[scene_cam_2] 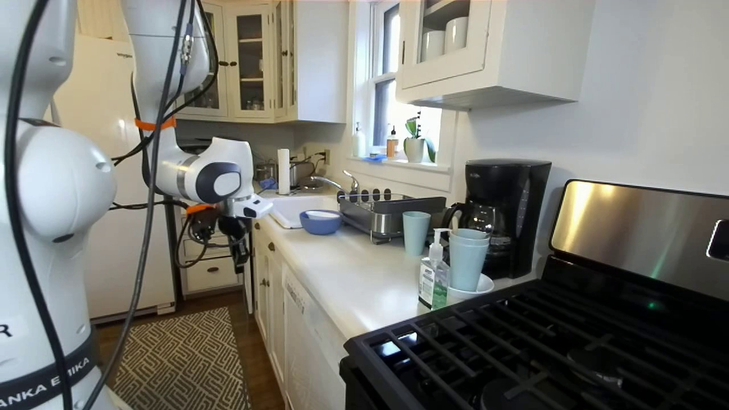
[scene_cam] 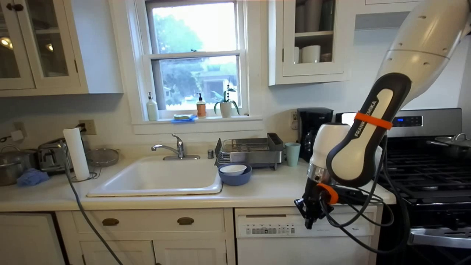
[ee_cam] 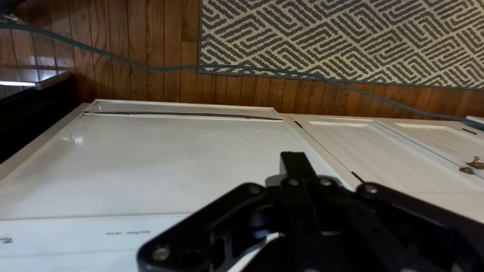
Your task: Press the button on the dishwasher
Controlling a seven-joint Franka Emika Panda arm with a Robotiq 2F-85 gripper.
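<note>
Your hand (scene_cam: pixel 309 223) is clenched on nothing; shift it to the dishwasher (scene_cam: pixel 287 251) buttons (scene_cam: pixel 270 231) on its sink (scene_cam: pixel 158 175) side, then press squarely.

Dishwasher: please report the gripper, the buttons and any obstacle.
Gripper shut, apart from dishwasher. Buttons uncovered in an exterior view. Arm cable loops before the front there, away from the buttons.
</note>
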